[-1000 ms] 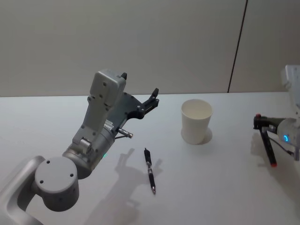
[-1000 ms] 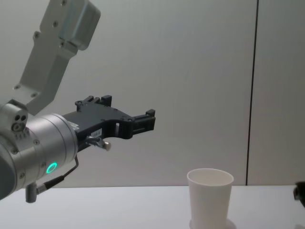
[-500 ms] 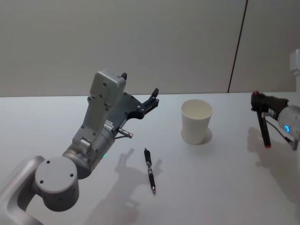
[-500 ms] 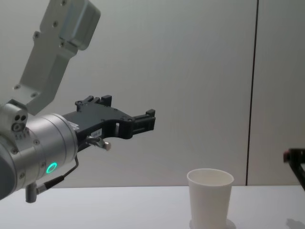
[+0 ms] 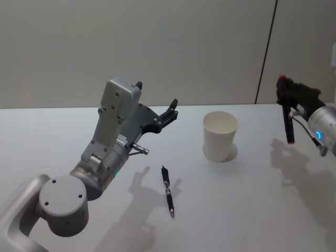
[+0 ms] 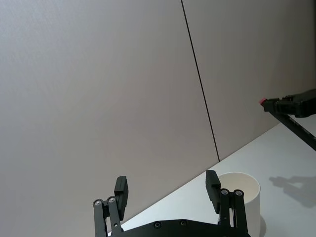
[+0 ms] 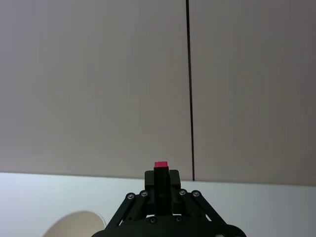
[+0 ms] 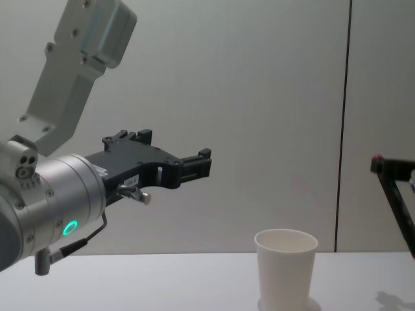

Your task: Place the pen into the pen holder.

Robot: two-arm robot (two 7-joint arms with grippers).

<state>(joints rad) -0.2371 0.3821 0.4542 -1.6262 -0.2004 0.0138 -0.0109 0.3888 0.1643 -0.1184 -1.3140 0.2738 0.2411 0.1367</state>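
The white pen holder (image 5: 220, 137) (image 8: 286, 272) stands upright on the table, right of centre. To its right my right gripper (image 5: 285, 89) (image 8: 382, 165) is raised above the table, shut on the pen (image 5: 288, 123) (image 8: 399, 214). It grips the pen near its red-tipped upper end (image 7: 160, 165), and the black shaft hangs down at a slant, clear of the cup. My left gripper (image 5: 156, 94) (image 6: 167, 190) hovers open and empty in the air left of the cup, which shows just beyond it (image 6: 244, 190).
A second black pen (image 5: 167, 191) lies flat on the white table (image 5: 252, 210), in front of the left arm and nearer than the cup. The big left arm (image 5: 110, 142) takes up the left side. A grey wall stands behind.
The right gripper has lifted the pen off the table, rising and shifting slightly toward the cup. The left arm, cup and lying pen have not moved.
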